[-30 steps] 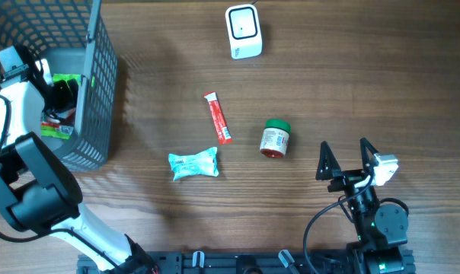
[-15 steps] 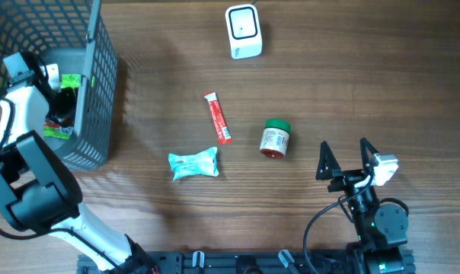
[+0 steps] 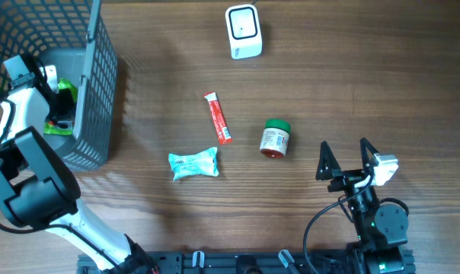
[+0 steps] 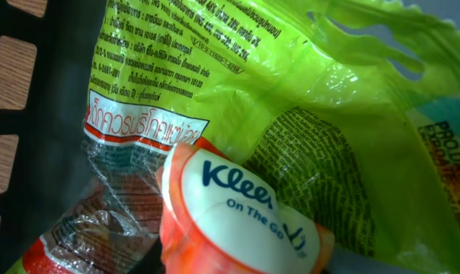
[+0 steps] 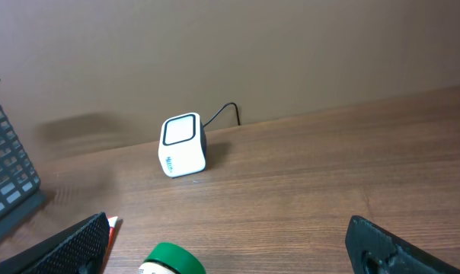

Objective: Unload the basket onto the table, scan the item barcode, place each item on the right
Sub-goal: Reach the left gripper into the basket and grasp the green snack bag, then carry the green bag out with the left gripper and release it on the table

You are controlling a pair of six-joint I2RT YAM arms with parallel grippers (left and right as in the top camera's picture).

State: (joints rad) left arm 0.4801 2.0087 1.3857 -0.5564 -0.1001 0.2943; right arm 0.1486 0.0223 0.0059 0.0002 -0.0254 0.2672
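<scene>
My left gripper reaches down into the grey mesh basket at the table's left edge, mostly hidden by its own arm. The left wrist view is filled by an orange-and-white Kleenex tissue pack right at the camera, lying on a lime-green printed bag. No fingers show there, and I cannot tell whether the pack is gripped. The white barcode scanner stands at the far middle. Over bare wood at the near right, my right gripper stands open and holds nothing.
On the table lie a red stick packet, a teal wrapped packet and a green-capped bottle on its side. A clear wrapper with red print lies in the basket beside the tissue pack.
My left arm has shifted slightly inside the basket, and the green bag has shifted too. The right arm and the items on the table have not moved.
</scene>
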